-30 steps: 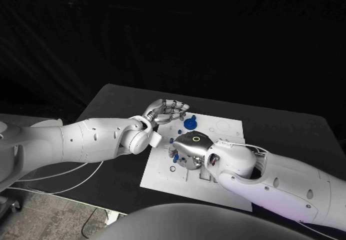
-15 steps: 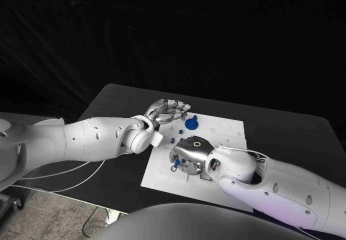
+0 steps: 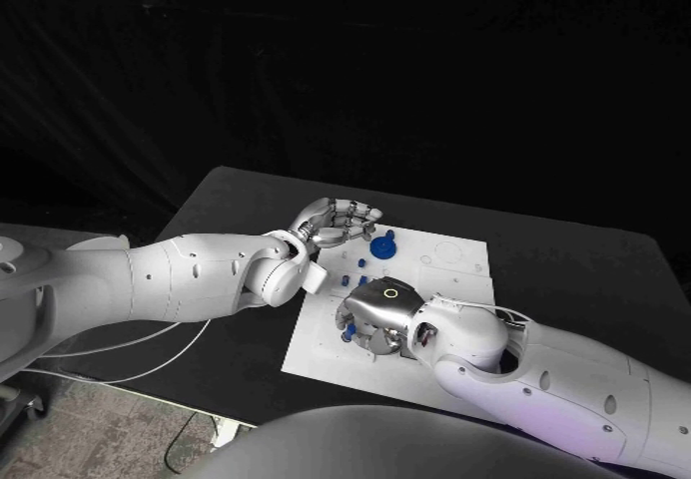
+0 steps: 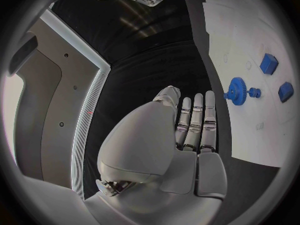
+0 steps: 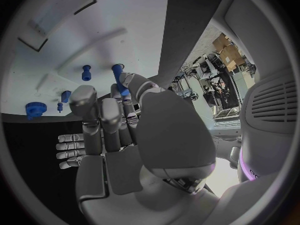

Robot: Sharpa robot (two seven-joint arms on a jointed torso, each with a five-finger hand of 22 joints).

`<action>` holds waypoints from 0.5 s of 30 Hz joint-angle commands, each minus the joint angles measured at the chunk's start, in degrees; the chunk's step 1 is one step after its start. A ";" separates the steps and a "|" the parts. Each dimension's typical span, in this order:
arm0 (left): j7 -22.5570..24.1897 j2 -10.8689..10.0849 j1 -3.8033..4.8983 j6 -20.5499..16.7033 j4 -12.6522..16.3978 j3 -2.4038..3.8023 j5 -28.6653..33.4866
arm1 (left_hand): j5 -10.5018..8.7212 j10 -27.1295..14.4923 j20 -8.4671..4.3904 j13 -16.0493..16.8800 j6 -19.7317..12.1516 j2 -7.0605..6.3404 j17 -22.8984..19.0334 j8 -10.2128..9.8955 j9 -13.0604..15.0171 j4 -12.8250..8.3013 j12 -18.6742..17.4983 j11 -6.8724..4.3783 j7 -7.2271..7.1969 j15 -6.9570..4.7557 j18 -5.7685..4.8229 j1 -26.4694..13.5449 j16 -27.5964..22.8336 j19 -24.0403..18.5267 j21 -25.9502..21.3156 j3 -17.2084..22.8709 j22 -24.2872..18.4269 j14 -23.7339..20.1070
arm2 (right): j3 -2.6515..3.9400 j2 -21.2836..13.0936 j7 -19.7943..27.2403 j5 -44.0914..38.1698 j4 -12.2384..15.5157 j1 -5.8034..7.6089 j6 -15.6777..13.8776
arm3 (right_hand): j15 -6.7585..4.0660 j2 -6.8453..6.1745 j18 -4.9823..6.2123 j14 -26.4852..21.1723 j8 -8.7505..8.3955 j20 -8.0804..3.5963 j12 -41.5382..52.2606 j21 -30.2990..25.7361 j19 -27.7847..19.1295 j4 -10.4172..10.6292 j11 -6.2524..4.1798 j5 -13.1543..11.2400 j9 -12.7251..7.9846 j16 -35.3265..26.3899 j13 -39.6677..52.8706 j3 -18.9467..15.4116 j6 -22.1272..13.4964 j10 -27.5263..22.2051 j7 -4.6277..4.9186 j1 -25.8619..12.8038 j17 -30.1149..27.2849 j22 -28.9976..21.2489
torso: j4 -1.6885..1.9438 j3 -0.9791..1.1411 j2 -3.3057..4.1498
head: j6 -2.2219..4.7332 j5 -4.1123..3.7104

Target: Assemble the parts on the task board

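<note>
1. The black table carries the white task board in its middle. White cables trail off the table's near left corner.

2. Both white arms cross the task board. The right arm covers its near right part, and the left arm comes in over the board's left edge.

3. The left robot hand sits at the far left corner of the task board, over the table edge beside it. In the head view its fingers are curled in; in the left wrist view the fingers lie straight and pressed together side by side, with nothing between them.

4. Just beside the left robot hand stands a blue gear on the task board, apart from the fingers. The left wrist view shows the gear as a toothed disc with a small blue pin next to it and two blue blocks near.

5. The right robot hand is over the middle of the task board, palm to the board. Its fingers are together, and a blue peg shows at the fingertips; whether it is truly pinched I cannot tell.

6. Other small blue parts stand on the task board just beyond those fingertips, with a few more between the two robot hands.
</note>
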 commanded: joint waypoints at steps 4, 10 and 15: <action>0.20 0.22 0.02 1.21 -0.01 0.05 0.41 | 0.34 -0.08 -0.01 -0.05 -0.21 0.39 -0.07 0.21 -0.08 0.03 0.23 0.34 0.05 0.20 0.19 0.11 0.16 -0.22 0.33 0.25 0.05 -0.19 | 0.00 0.58 0.79 -0.43 -0.91 -0.45 -0.62 | -0.02 0.33 -0.36 -0.41 -0.34 -0.13 0.34 0.00 -0.48 -0.44 -1.71 0.07 0.13 -0.38 0.92 0.22 0.47 2.40 -0.18 0.63 -0.02 5.79 | 0.04 -0.02 0.00 | 0.01 -0.16; 0.14 0.31 0.02 1.32 -0.10 0.05 0.43 | 0.35 -0.09 -0.02 -0.14 -0.26 0.44 -0.11 0.26 -0.12 0.01 0.24 0.37 0.07 0.23 0.17 0.14 0.17 -0.29 0.37 0.30 0.20 -0.20 | -0.01 1.17 1.01 -0.30 -1.74 -0.82 -0.57 | -0.05 0.34 -0.35 -0.43 -0.35 -0.15 0.40 -0.03 -0.53 -0.53 -1.74 0.11 0.14 -0.40 0.99 0.26 0.52 2.48 -0.19 0.68 -0.04 5.78 | 0.00 -0.04 -0.04 | 0.01 -0.20; 0.08 0.40 0.02 1.44 -0.14 0.05 0.51 | 0.35 -0.09 -0.03 -0.17 -0.29 0.47 -0.13 0.28 -0.14 0.00 0.24 0.37 0.08 0.24 0.16 0.15 0.17 -0.31 0.39 0.32 0.25 -0.21 | -0.02 1.49 0.95 -0.26 -2.15 -1.19 -0.22 | -0.09 0.25 -0.33 -0.48 -0.51 -0.20 0.50 -0.07 -0.62 -0.74 -1.76 0.03 0.12 -0.47 1.16 0.25 0.43 2.54 -0.20 0.67 -0.13 5.75 | 0.11 0.02 -0.02 | 0.01 -0.13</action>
